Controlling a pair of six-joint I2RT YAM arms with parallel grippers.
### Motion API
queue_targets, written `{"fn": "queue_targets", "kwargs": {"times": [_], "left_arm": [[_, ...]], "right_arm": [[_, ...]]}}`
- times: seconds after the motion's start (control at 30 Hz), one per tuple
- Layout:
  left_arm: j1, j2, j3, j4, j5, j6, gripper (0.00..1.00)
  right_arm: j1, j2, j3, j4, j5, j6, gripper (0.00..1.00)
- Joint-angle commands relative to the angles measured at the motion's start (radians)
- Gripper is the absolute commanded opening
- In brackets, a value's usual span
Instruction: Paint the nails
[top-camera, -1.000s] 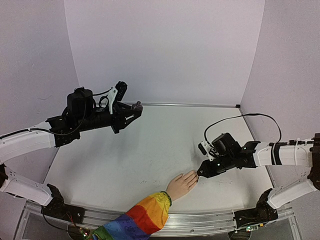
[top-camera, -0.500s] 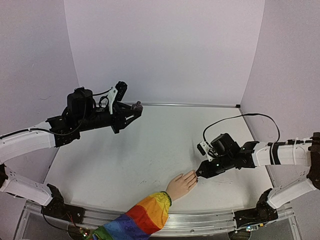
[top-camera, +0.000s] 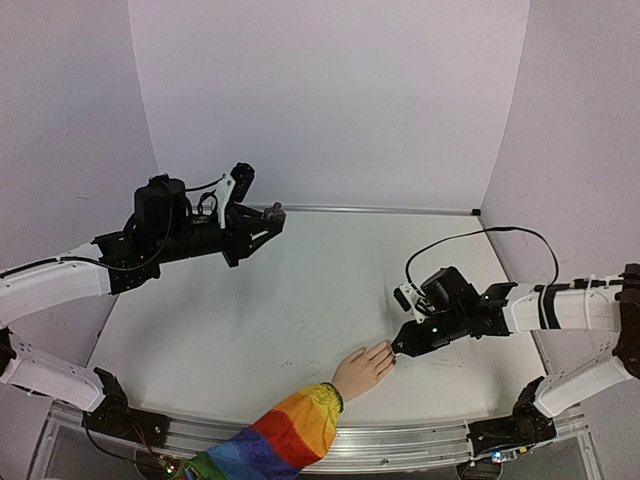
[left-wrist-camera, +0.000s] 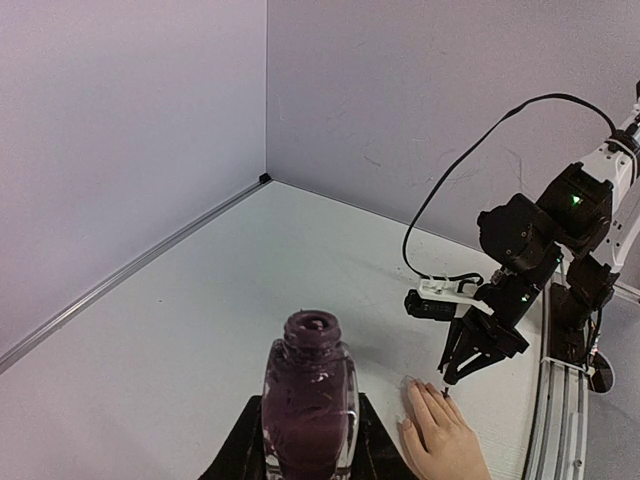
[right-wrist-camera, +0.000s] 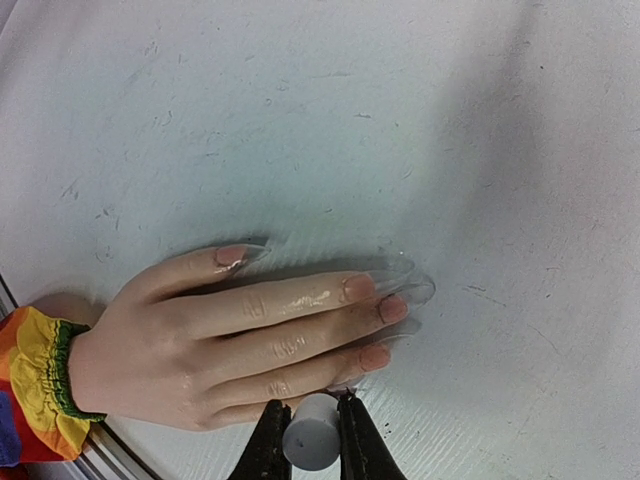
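Barely moves this past second — keeps right gripper (top-camera: 400, 349) pinched on the brush cap (right-wrist-camera: 309, 443) at the nails (right-wrist-camera: 391, 308), left gripper (top-camera: 264, 221) clamped on the polish bottle (left-wrist-camera: 310, 400) — suggests slow dabbing.

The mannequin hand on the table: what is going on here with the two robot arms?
The left end effector holds an open bottle of dark nail polish above the far left of the table. The right end effector grips the brush cap low beside the fingertips of the mannequin hand, which lies palm down near the front edge. The nails look mostly bare; brush contact cannot be told.
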Motion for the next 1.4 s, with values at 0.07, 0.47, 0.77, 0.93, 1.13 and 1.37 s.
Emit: {"fn": "queue_targets", "kwargs": {"times": [0.07,0.47,0.77,0.93,1.13,1.37], "left_arm": [[0.004,-0.025,0.024,0.036,0.014,0.006,0.00],[0.004,-0.025,0.023,0.037,0.016,0.006,0.00],[0.004,-0.013,0.022,0.038,0.035,0.018,0.00],[0.004,0.010,0.030,0.040,0.101,0.052,0.00],[-0.002,0.042,0.074,0.040,0.218,0.075,0.00],[-0.009,0.046,0.060,0.039,0.234,0.209,0.00]], "right_arm": [[0.008,-0.023,0.027,-0.031,0.019,0.017,0.00],[0.008,-0.066,0.013,-0.058,0.084,0.055,0.00],[0.008,-0.170,0.043,-0.091,0.187,0.082,0.00],[0.008,-0.234,0.102,-0.099,0.252,0.065,0.00],[0.008,-0.239,0.234,-0.039,0.276,-0.006,0.00],[0.008,-0.139,0.413,0.145,-0.008,-0.125,0.00]]}}
